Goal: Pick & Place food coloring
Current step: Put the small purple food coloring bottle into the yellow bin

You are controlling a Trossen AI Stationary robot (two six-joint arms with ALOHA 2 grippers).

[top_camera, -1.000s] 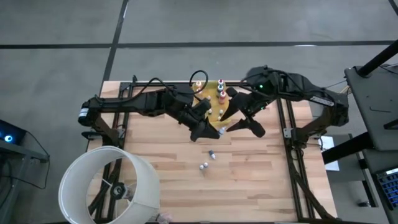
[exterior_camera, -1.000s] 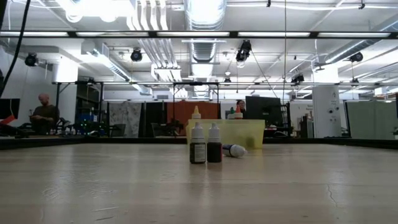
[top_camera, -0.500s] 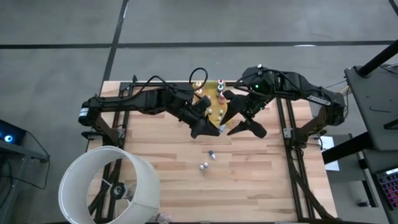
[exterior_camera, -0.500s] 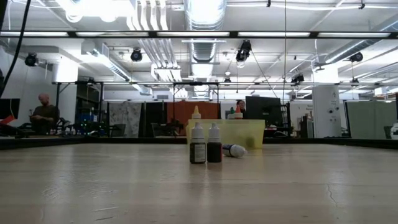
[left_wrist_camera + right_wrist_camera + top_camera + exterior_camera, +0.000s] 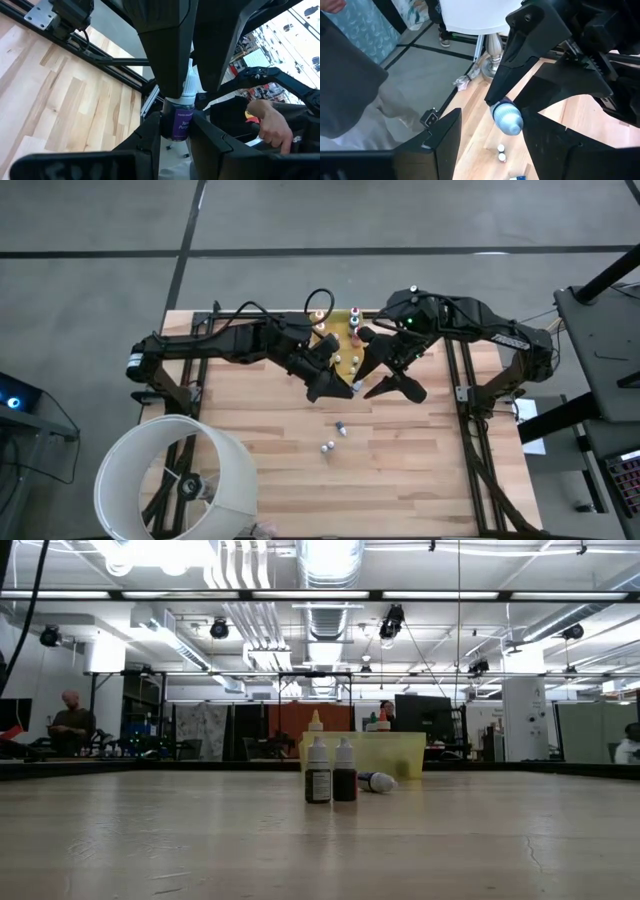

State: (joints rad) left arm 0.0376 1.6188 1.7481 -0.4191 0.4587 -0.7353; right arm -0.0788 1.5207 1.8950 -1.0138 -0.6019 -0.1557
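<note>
My left gripper [image 5: 343, 387] is shut on one food coloring bottle [image 5: 182, 121] with a purple label and a white cap, held just in front of the translucent yellow tray [image 5: 343, 345]. My right gripper [image 5: 370, 384] is open, its fingers standing on either side of that bottle's far end [image 5: 507, 118]. Several more bottles stand in the tray. Two bottles [image 5: 340, 428] [image 5: 327, 447] stand upright on the table nearer the front, also seen as bottles [image 5: 318, 775] [image 5: 344, 775] in the low view. A third bottle [image 5: 375, 781] lies on its side. Neither gripper shows in the low view. My left gripper pinches the bottle's labelled body [image 5: 181, 125] between its two fingers. The white cap [image 5: 190, 82] sticks out past the fingertips toward the right gripper. The bottle is lifted clear of the table, as the right wrist view shows.
A large white lampshade [image 5: 175, 480] stands at the table's near left corner. A person's hand [image 5: 270, 125] and grey clothing [image 5: 350, 85] show beyond the table. Bare wood lies in front of the two standing bottles and toward the table's right.
The right arm has shifted a little toward the table's left, bringing its open gripper closer to the bottle in the left gripper. The left arm and the bottles on the table have kept still.
</note>
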